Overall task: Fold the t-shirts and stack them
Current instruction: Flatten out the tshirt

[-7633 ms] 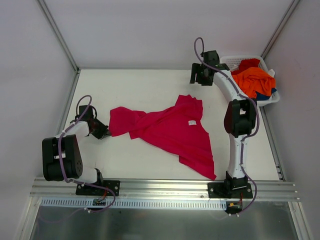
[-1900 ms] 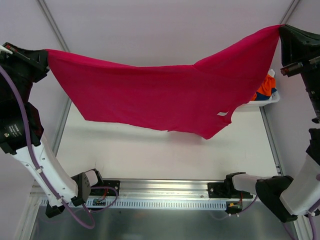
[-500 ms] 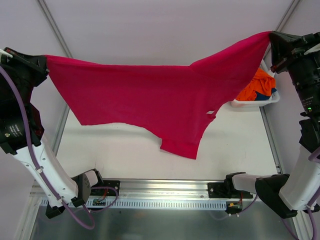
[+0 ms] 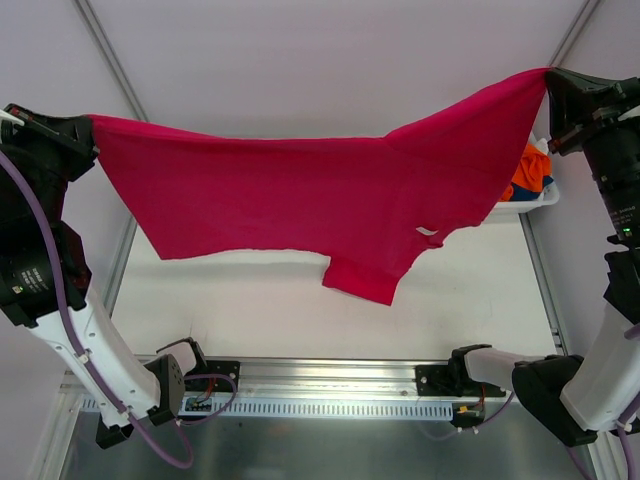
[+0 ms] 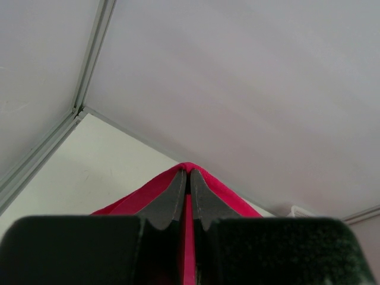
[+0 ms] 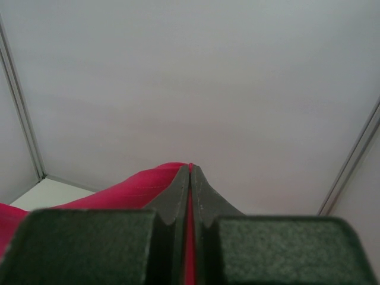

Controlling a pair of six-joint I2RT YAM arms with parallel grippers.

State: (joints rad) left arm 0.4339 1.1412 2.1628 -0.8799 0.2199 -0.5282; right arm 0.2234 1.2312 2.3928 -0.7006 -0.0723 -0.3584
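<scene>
A magenta-pink t-shirt [image 4: 300, 195] hangs stretched in the air high above the table, with a small white label [image 4: 428, 232] near its lower right. My left gripper [image 4: 88, 125] is shut on its left corner and my right gripper [image 4: 548, 78] is shut on its right corner. A loose flap [image 4: 365, 278] droops at the bottom middle. In the left wrist view the pink cloth [image 5: 142, 199] wraps over the closed left gripper [image 5: 189, 173]. The right wrist view shows the cloth [image 6: 119, 193] pinched in the closed right gripper [image 6: 190, 168]. An orange t-shirt [image 4: 527, 170] and a blue one [image 4: 546, 183] lie in the basket.
A white slotted basket [image 4: 525, 204] stands at the table's far right, partly hidden by the hanging shirt. The white table [image 4: 260, 300] lies below, framed by metal rails. White walls enclose the back and sides. Both arm bases sit on the near rail [image 4: 330, 385].
Since 7.6 s ago the pink shirt went from lying on the table to hanging between both raised grippers. In the last half second the right gripper shifted slightly and the lower flap swung.
</scene>
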